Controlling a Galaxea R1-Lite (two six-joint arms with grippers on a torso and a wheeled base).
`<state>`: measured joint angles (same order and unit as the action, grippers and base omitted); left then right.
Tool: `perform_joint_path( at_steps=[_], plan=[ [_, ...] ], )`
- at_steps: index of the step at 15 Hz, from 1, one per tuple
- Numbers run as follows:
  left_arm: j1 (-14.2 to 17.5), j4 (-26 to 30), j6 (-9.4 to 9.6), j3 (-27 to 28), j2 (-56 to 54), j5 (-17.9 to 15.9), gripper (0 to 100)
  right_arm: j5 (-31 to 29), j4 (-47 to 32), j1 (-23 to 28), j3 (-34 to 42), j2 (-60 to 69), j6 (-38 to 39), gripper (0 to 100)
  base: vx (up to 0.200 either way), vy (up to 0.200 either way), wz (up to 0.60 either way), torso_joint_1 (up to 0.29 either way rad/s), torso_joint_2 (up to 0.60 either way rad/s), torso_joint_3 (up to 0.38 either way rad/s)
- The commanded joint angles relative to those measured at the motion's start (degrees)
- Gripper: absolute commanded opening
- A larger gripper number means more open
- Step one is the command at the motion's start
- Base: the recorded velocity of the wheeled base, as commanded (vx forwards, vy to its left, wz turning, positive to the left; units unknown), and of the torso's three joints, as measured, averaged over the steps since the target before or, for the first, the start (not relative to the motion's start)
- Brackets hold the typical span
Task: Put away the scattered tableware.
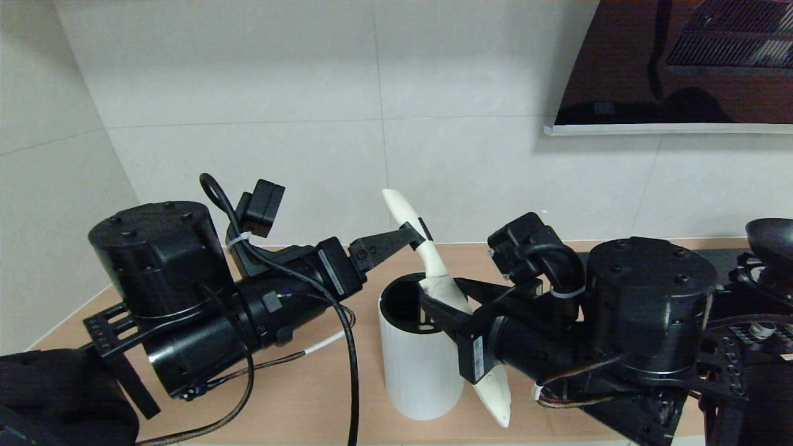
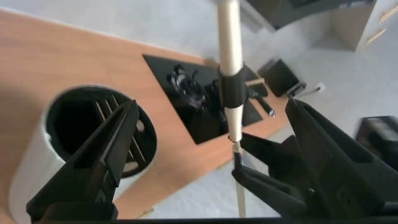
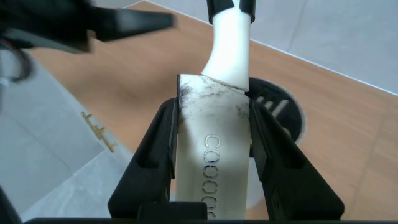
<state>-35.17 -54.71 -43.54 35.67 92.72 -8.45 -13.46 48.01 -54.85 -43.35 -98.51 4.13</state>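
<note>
White knife (image 1: 440, 266) slants past the rim of the white utensil holder (image 1: 421, 365) on the wooden desk (image 1: 297, 396). The right claw (image 1: 449, 300) is clamped on its blade. Farther up, the left claw (image 2: 214, 106) straddles the handle, fingers apart.

Embossed lettering, partly cut off, runs along the white utensil (image 3: 214, 130) blade.
</note>
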Motion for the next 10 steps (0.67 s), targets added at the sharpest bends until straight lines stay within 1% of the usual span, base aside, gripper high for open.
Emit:
perform_joint_path(
  at_steps=[1, 3, 10],
  plan=[
    [-0.95, -0.13, -0.05, -0.07, 0.88, 0.10, 100, 0.01, 1.04, -0.35, 0.11, -2.12, 0.00, 0, 0.000, 0.000, 0.00, 0.000, 0.00, 0.000],
    [-0.95, -0.13, -0.14, -0.07, 0.79, 0.01, 100, -0.08, 1.56, -1.67, 0.11, -2.65, 0.00, 0, 0.000, 0.000, 0.00, 0.000, 0.00, 0.000],
    [-0.95, -0.22, -0.05, 0.01, 0.88, 0.10, 100, -0.08, 1.65, -3.43, 0.63, -2.39, 0.26, 0, 0.000, 0.000, 0.00, 0.000, 0.00, 0.000]
  ],
)
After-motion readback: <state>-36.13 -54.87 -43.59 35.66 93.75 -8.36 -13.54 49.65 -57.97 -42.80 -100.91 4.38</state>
